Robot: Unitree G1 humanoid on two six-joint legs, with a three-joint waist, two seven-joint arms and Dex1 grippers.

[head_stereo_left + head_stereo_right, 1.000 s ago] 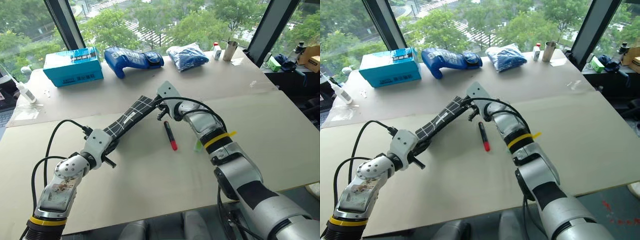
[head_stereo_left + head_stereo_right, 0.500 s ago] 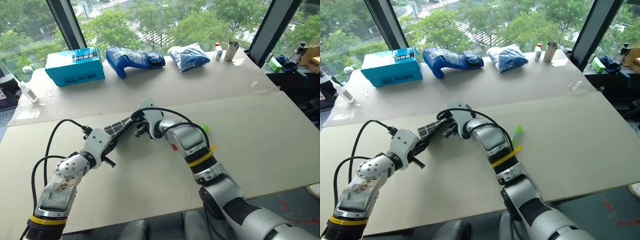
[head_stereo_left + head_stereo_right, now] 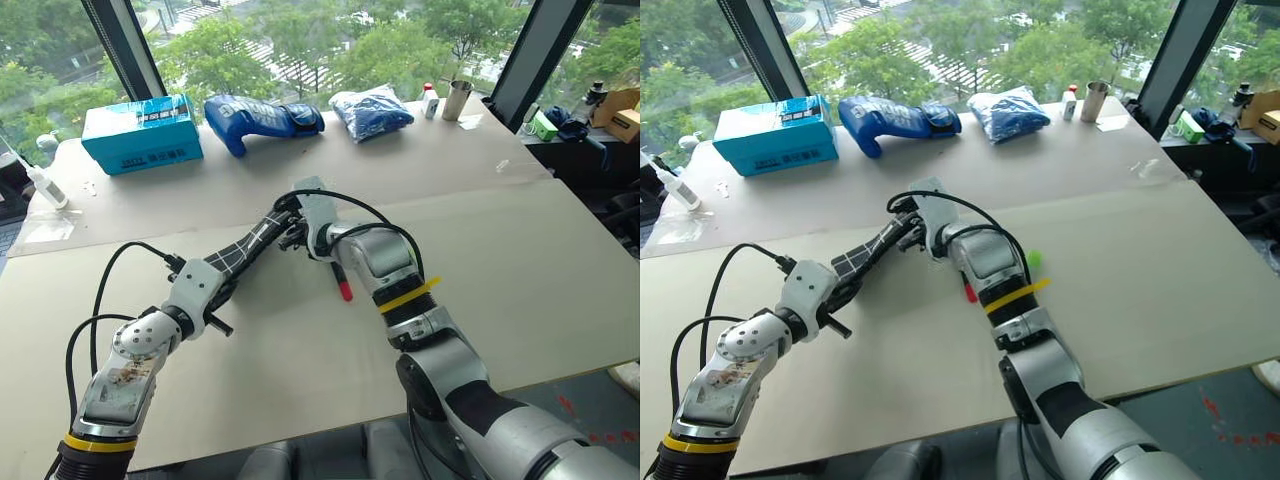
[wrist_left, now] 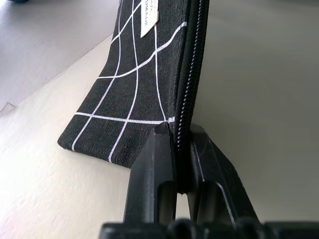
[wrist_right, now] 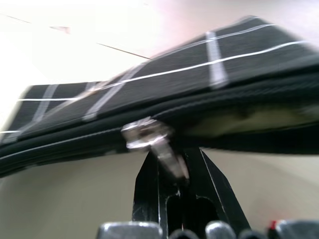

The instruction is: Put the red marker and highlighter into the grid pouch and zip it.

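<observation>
The grid pouch (image 3: 255,240), black with white lines, is held off the table between my two grippers, zipper edge up. My left gripper (image 4: 180,149) is shut on its near end. At the pouch's far part my right gripper (image 5: 172,169) is shut on the metal zipper pull (image 5: 167,157). Beyond the slider (image 5: 144,133) the zipper gapes and shows a pale inside. The red marker (image 3: 343,283) lies on the table under my right forearm, red cap toward me. The highlighter (image 3: 1034,259) peeks out, green, on the far side of that forearm.
Along the back of the table stand a teal box (image 3: 142,132), a blue bag (image 3: 262,116), a blue packet (image 3: 372,108), a small bottle (image 3: 430,100) and a metal cup (image 3: 458,100). A white bottle (image 3: 50,185) lies at the left edge.
My right gripper has come back along the pouch's zipper edge from the far end toward my left gripper, and its wrist has rolled. The left gripper has kept still.
</observation>
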